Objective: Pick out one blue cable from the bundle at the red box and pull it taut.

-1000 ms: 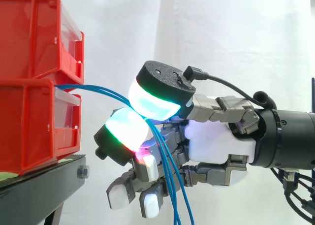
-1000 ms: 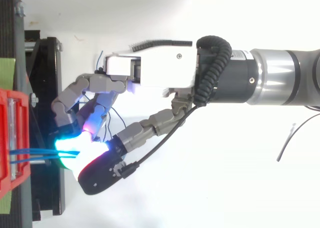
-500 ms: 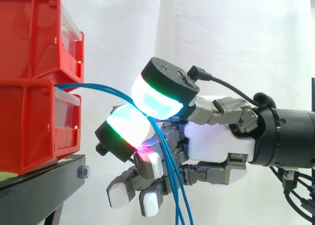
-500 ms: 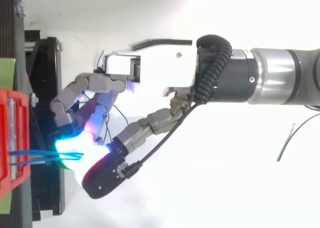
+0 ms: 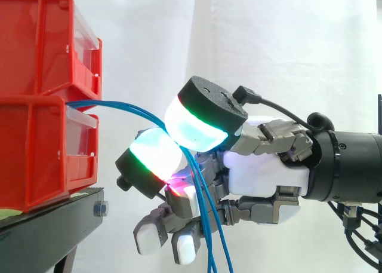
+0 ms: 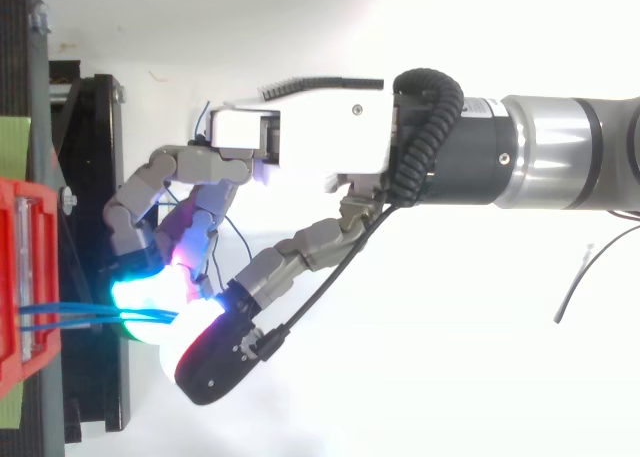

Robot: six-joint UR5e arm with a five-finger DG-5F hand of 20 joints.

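Observation:
A bundle of thin blue cables point(image 5: 128, 109) leaves the gap between the two stacked red bins point(image 5: 36, 147), arcs to the right and drops through my hand point(image 5: 262, 177). The thumb pad point(image 5: 200, 126) glows cyan and green above a green-and-white finger pad point(image 5: 154, 156), and the cables run between the two where they meet. Lower fingers point(image 5: 185, 246) curl beside the hanging strands. From above, the cables point(image 6: 70, 311) stretch from the red bin point(image 6: 20, 277) to the glowing pads of the hand point(image 6: 300, 137).
The bins rest on a black stand point(image 5: 54, 228) whose top ends to the left of the fingers. A white curtain is behind. A thin dark wire point(image 6: 585, 277) lies at the right, and green tape point(image 6: 12, 127) marks the stand's left edge.
The thumb pad has slid right and tilted, moving out from the fingers in the top view. The lower fingers have curled in slightly. The cables stay between the pads.

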